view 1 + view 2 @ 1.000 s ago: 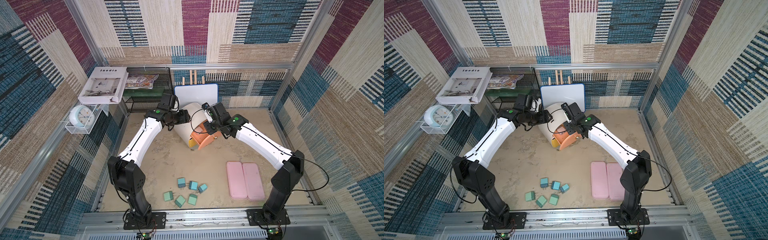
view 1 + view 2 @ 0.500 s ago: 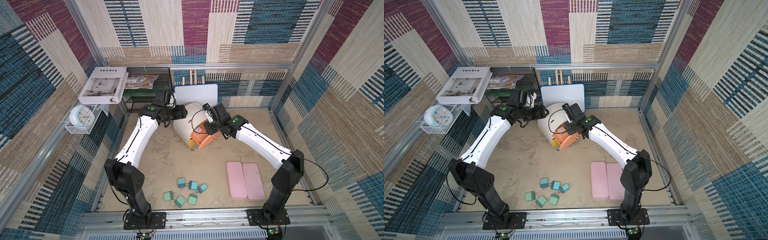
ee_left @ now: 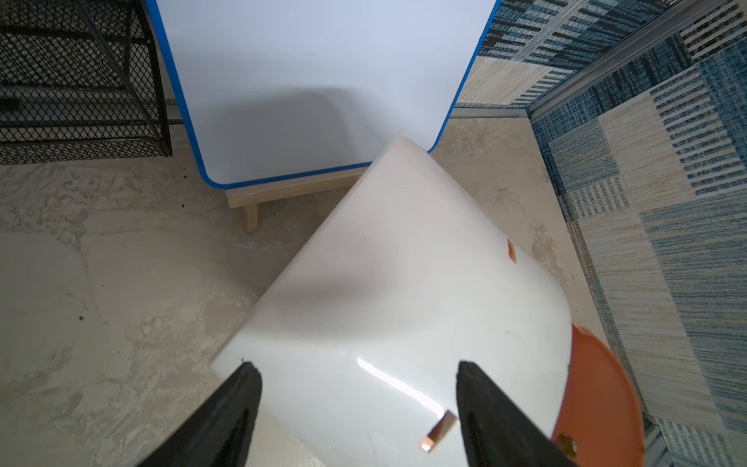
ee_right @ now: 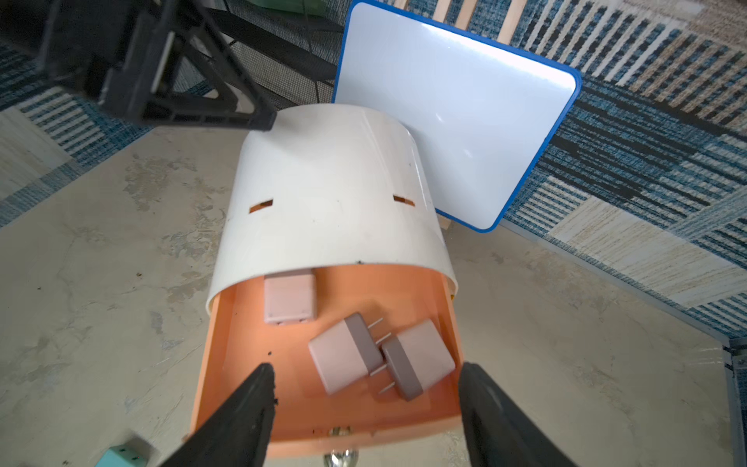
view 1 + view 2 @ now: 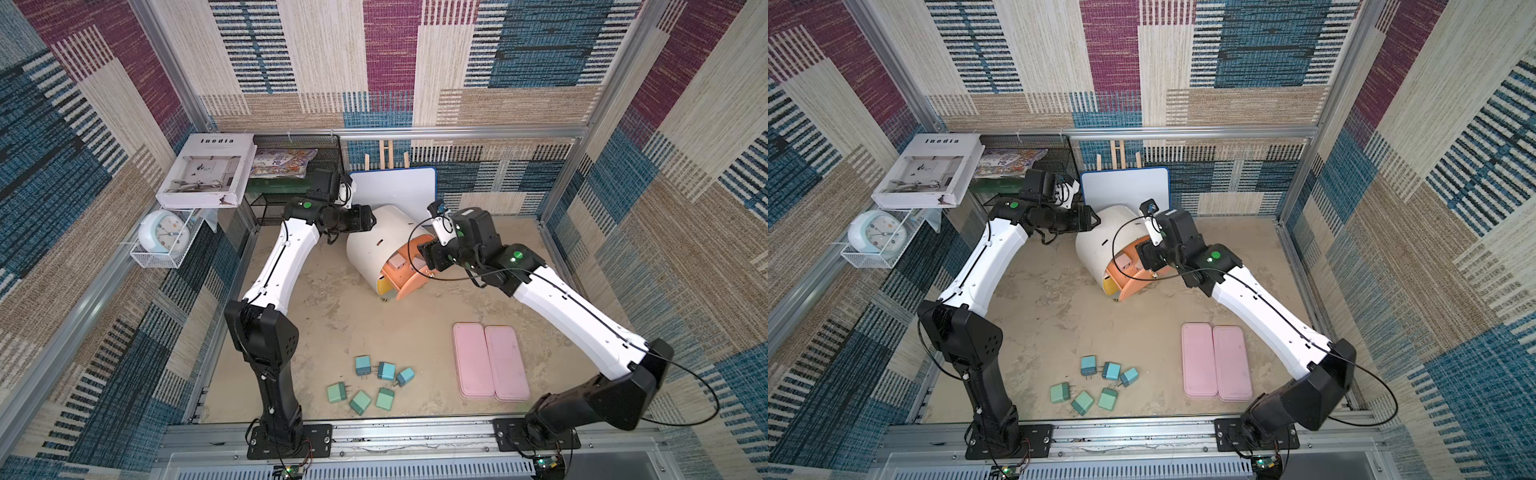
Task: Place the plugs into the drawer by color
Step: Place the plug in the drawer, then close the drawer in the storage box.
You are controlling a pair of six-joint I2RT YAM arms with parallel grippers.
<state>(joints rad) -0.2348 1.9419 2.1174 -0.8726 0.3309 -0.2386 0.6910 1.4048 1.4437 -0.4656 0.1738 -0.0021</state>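
With all three pink plugs (image 4: 289,299) lying in the pulled-out salmon drawer (image 4: 242,364) of the cabinet (image 5: 376,245) at the far middle of the table (image 5: 332,316), my right gripper (image 4: 364,368) hangs over them, jaws apart and empty. My left gripper (image 3: 355,366), jaws also parted, holds nothing above the white top; whether it touches, I cannot tell. I judge the drawer wants a square push on its front, with the cabinet braced. Blue plugs (image 5: 385,370) and green plugs (image 5: 360,402) lie at the near edge.
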